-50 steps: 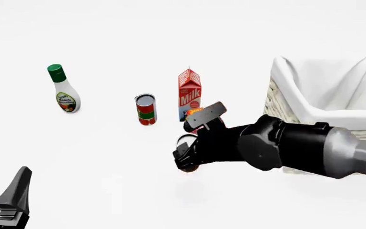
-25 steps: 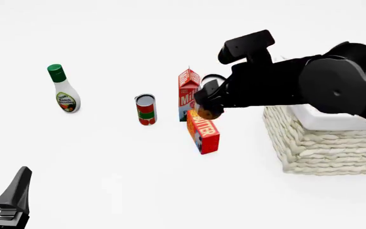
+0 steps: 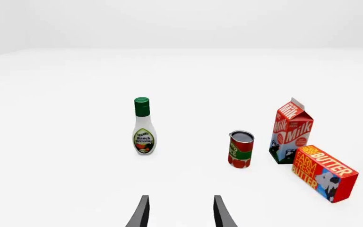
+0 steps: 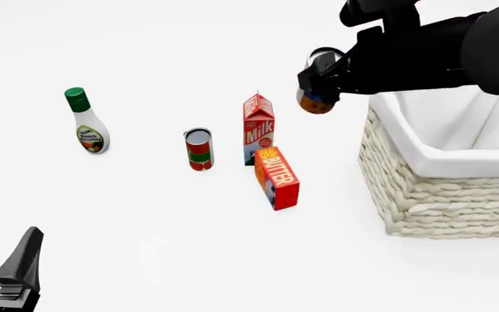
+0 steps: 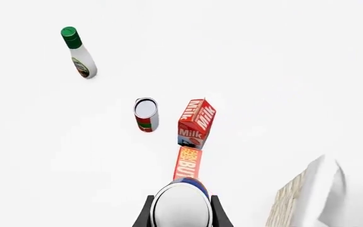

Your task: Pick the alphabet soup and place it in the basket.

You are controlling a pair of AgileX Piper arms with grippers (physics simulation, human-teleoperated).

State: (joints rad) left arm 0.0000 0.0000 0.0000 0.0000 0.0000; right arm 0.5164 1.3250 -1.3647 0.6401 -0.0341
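Right claw (image 4: 319,83) was closed on the alphabet soup (image 4: 316,101), held high off the bench (image 4: 145,214). In the right wrist view the can's silver top (image 5: 181,204) sat squarely between the two fingers (image 5: 146,213), blue label just showing at its far edge. Front view: the can's silver top, left side and orange-brown lower end showed past the claw; the rest was hidden by the black arm.

The can hung above the bench just beside the basket (image 4: 431,195), on its left, above the level of the rim and not yet over the white lining. The butter box (image 4: 277,177) and milk carton (image 4: 259,129) stood below and to the left of the can, well beneath it. Red-and-green can (image 4: 198,149) further left, dressing bottle (image 4: 86,121) beyond that; neither touched.

Left claw (image 3: 180,213) was parked low at the near left of the bench, fingers apart, holding nothing.

Judgement: step in hand is the carry, lift done, placement not yet done. Next move calls for travel to the right until the can is over the basket's interior, with enough height to pass the near rim, then a descent into the lining before opening. Releasing at the present spot would drop the can outside the wicker wall.
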